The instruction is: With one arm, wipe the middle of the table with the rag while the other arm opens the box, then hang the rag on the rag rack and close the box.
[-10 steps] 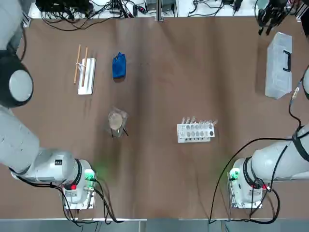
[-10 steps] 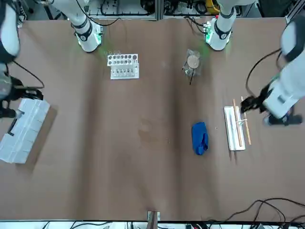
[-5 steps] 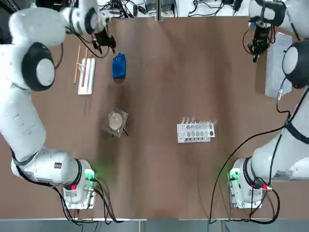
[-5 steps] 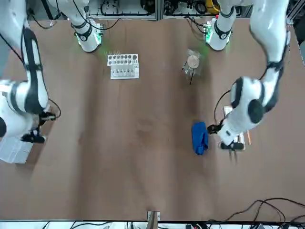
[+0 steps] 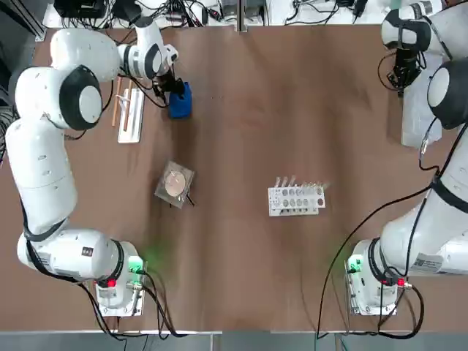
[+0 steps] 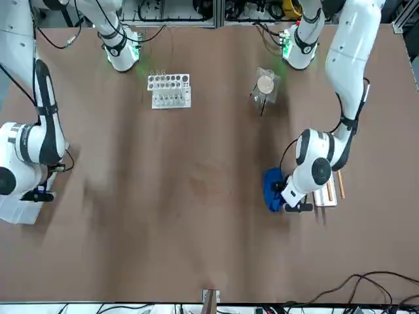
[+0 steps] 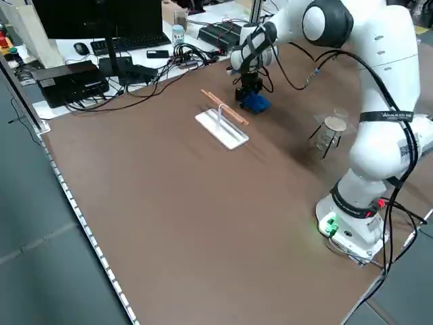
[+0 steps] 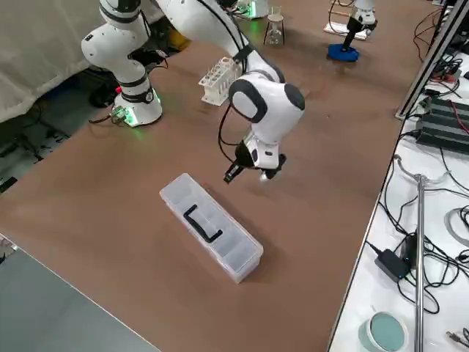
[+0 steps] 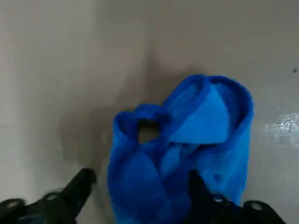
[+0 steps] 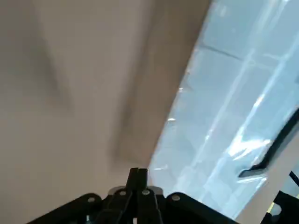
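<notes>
The blue rag [image 9: 177, 158] lay on the brown tabletop [image 5: 241, 263], on the robot's left side and well out from the arm bases, its cloth bunched into raised folds around a small gap. The left gripper [image 9: 141, 186] was low at the rag, its two fingers wide apart. One finger overlapped the cloth in the left wrist view, while the other stood just beside it; whether either pressed on the rag could not be told. The fingers had not closed on it.

Well to the rag's right, the translucent plastic case [image 8: 211, 226] lay lengthwise away from the robot, lid down, with its black handle [image 8: 201, 224] on top. The right gripper [image 10: 138, 175] was over on that side too, beside the case's long edge that faced the rag. Its fingers were pressed together, with nothing between them.

Just to the left of the rag stood the rag rack [image 5: 131, 131], a white base with two thin wooden rods [image 7: 225, 107]. Nearer the robot than the rag was a small round tan-topped stand with clear glassware [image 5: 175, 183]. The white tube rack [image 5: 296, 201] stood nearer the robot as well, but off to the rag's right, between the rag and the case in the sideways direction.
</notes>
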`<action>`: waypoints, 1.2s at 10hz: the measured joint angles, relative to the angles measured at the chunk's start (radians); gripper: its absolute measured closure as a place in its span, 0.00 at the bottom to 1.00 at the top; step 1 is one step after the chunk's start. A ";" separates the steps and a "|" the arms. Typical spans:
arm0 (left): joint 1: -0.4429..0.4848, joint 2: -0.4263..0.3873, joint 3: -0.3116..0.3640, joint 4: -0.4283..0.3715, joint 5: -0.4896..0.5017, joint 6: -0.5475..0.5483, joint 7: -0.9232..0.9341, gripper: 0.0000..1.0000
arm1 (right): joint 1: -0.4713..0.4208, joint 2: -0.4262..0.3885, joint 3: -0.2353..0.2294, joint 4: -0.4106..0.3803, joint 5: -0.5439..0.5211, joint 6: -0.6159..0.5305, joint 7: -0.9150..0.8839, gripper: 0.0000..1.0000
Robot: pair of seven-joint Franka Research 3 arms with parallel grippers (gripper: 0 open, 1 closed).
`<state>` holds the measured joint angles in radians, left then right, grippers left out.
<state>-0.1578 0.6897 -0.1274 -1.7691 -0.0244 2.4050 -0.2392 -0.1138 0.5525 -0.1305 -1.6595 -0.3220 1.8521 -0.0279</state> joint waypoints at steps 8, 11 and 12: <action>-0.177 0.069 -0.001 0.190 0.000 0.027 -0.183 0.93 | -0.070 0.054 -0.001 0.007 -0.040 0.151 -0.160 0.98; -0.307 0.138 0.001 0.296 0.000 0.027 -0.318 0.93 | -0.069 0.050 0.001 0.039 -0.041 0.037 -0.176 0.97; -0.337 0.146 0.000 0.318 -0.002 0.027 -0.352 0.93 | -0.069 0.039 0.001 0.050 -0.046 0.010 -0.181 0.97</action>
<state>-0.4951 0.8357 -0.1272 -1.4512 -0.0262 2.4315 -0.5908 -0.1826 0.5918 -0.1294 -1.6099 -0.3681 1.8618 -0.2093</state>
